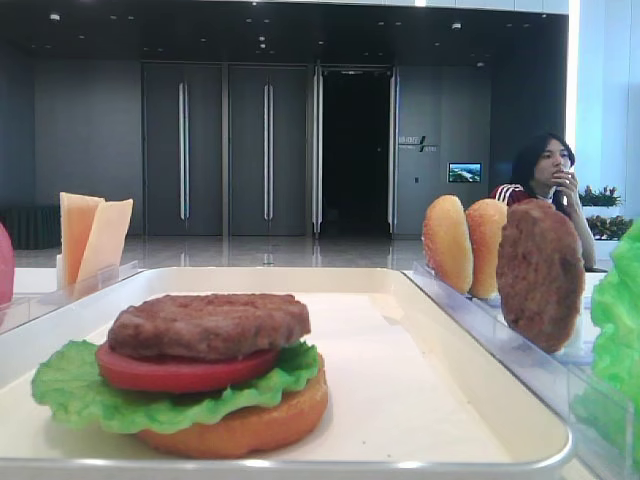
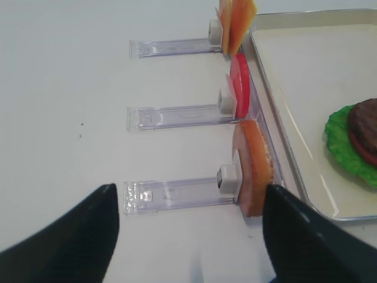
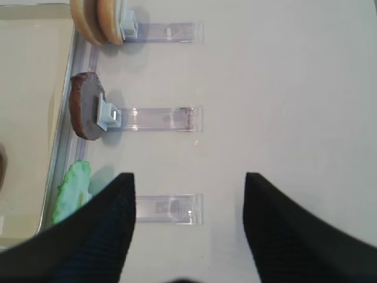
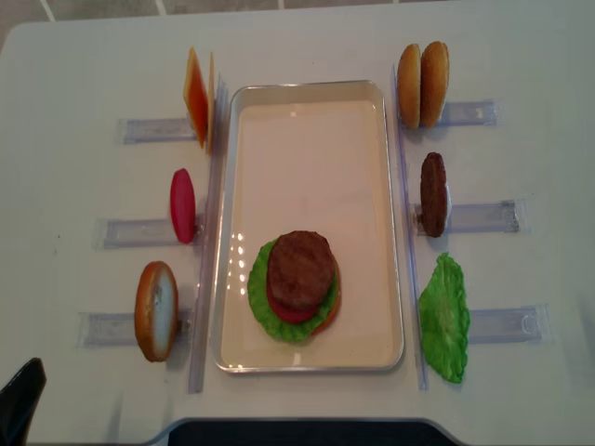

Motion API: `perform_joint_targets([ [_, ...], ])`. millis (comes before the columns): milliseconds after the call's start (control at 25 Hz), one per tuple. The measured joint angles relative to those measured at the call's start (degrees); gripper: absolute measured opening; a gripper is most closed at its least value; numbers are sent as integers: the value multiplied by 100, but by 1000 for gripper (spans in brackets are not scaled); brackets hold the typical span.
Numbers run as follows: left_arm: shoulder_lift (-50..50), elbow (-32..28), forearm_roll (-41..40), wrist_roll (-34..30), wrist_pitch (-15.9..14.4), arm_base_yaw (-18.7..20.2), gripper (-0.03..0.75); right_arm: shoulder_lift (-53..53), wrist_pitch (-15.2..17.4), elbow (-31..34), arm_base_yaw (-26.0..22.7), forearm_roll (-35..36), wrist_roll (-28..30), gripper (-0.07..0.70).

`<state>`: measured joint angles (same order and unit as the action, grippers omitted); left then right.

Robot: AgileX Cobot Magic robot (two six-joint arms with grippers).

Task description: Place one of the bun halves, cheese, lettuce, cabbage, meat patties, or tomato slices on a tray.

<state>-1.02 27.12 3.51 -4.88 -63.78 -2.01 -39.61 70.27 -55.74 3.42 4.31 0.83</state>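
The cream tray (image 4: 394, 223) holds a stack: bun half, lettuce, tomato slice and a meat patty (image 4: 300, 268) on top. Left of the tray stand cheese (image 4: 196, 96), a tomato slice (image 4: 182, 205) and a bun half (image 4: 156, 310). On its right are two bun halves (image 4: 423, 85), a patty (image 4: 433, 194) and lettuce (image 4: 444, 318). My left gripper (image 2: 189, 191) is open and empty, over the holder of the near bun half (image 2: 254, 171). My right gripper (image 3: 188, 177) is open and empty, above the holder beside the lettuce (image 3: 72, 191).
Clear plastic holders (image 4: 483, 217) lie flat on the white table on both sides of the tray. The table's front edge (image 4: 297, 429) runs close behind the grippers. A seated person (image 1: 545, 175) is far in the background.
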Motion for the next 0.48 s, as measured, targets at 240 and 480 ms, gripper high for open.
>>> perform_joint_targets([
  [240, 0, 0, 0, 0, 0, 0, 580, 889, 0, 185, 0, -191, -5, 417],
  [480, 0, 0, 0, -5, 0, 0, 580, 1811, 0, 662, 0, -334, -9, 415],
])
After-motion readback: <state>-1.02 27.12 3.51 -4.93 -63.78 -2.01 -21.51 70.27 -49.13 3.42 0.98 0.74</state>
